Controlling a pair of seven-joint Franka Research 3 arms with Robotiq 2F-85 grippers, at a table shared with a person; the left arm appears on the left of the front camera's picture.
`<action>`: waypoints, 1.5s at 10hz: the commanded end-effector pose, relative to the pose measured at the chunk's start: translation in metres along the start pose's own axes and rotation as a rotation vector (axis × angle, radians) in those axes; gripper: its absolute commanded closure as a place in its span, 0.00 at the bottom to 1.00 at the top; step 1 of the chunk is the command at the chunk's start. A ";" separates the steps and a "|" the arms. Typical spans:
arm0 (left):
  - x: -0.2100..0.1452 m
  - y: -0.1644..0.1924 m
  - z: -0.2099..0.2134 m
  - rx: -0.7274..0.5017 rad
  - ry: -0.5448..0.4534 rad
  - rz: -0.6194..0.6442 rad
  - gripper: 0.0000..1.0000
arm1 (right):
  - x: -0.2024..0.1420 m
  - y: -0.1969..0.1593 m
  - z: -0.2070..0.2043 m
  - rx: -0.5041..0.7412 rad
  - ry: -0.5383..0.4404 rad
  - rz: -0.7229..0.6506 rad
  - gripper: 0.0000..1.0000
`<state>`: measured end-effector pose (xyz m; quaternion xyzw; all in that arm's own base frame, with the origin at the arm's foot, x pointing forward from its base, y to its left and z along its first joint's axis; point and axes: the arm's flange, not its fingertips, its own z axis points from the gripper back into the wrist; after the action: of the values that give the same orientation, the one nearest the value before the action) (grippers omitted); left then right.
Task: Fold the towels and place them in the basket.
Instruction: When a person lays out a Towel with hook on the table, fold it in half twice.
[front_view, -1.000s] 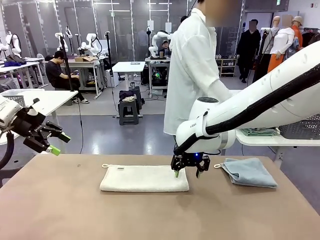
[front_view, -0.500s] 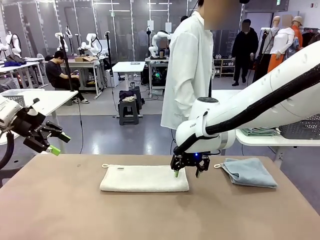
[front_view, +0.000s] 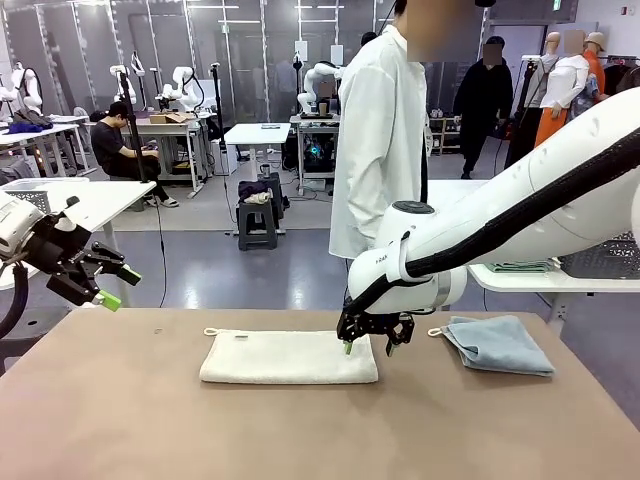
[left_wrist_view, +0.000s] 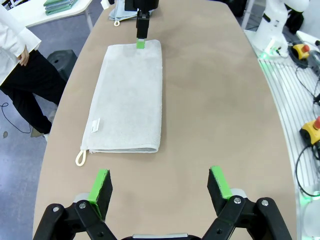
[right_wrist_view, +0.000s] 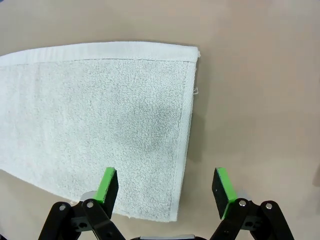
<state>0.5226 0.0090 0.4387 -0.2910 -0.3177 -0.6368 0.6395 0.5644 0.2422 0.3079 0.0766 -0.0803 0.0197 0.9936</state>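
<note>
Right arm's fingers (front_view: 372, 343) eased slightly left, spread over cream towel (front_view: 288, 357), left's fingers (front_view: 112, 285) spread

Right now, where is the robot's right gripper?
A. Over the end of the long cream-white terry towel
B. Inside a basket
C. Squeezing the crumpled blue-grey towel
A: the open right gripper hangs over the right end of the cream-white terry towel, holding nothing.

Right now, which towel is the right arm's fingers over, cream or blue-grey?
The cream-white towel, lying long and flat mid-table; the open right gripper hangs over its end. The blue-grey towel lies folded apart, further to the robot's right.
</note>
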 end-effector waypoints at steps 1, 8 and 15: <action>0.001 -0.001 0.001 0.000 0.011 -0.006 0.04 | 0.008 0.009 -0.006 -0.027 -0.019 -0.053 0.05; 0.001 -0.001 0.001 0.000 0.011 -0.006 0.04 | 0.022 0.011 -0.023 -0.065 -0.031 -0.108 0.21; 0.001 -0.001 0.001 0.000 0.011 -0.006 0.04 | 0.027 0.014 -0.028 -0.097 -0.010 -0.132 0.55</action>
<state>0.5226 0.0090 0.4387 -0.2910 -0.3177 -0.6368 0.6395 0.5906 0.2515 0.2918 0.0545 -0.0776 -0.0327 0.9950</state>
